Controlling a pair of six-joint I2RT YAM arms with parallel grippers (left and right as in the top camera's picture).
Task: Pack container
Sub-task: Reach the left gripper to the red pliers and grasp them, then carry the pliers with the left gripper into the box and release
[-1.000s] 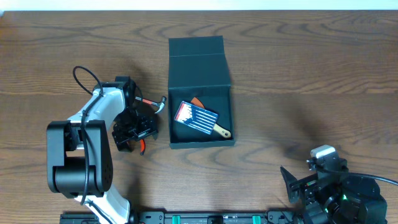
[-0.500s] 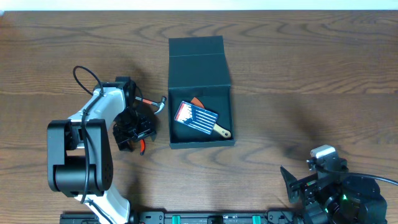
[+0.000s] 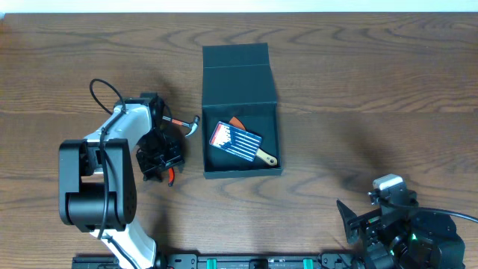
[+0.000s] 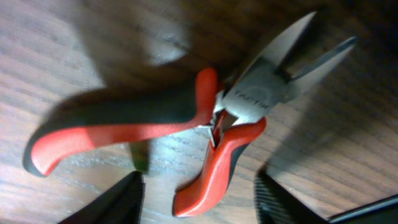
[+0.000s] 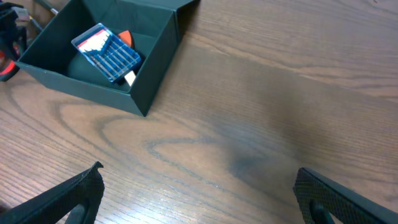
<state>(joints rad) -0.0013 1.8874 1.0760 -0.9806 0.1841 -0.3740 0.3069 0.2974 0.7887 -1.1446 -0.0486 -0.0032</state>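
Note:
The dark teal-black container [image 3: 240, 170] lies open at the table's middle, its flap lid [image 3: 236, 58] folded back; it also shows in the right wrist view [image 5: 155, 62]. Inside lie a blue pack of bits [image 3: 235, 141] and a wooden-handled tool [image 3: 265, 157]. Red-handled pliers [image 4: 205, 124] lie on the wood left of the box, under my left gripper [image 4: 198, 202], which is open with one red handle between its fingers. The pliers' jaws [image 3: 193, 125] point toward the back. My right gripper [image 5: 199, 199] is open and empty at the front right.
An orange item [image 3: 236, 122] peeks from under the bits pack inside the box. Bare wood [image 5: 280, 112] lies right of the box. The left arm's black cable [image 3: 101, 91] loops over the table's left part.
My left gripper has barely moved over the pliers. The pliers, box and right arm have not moved.

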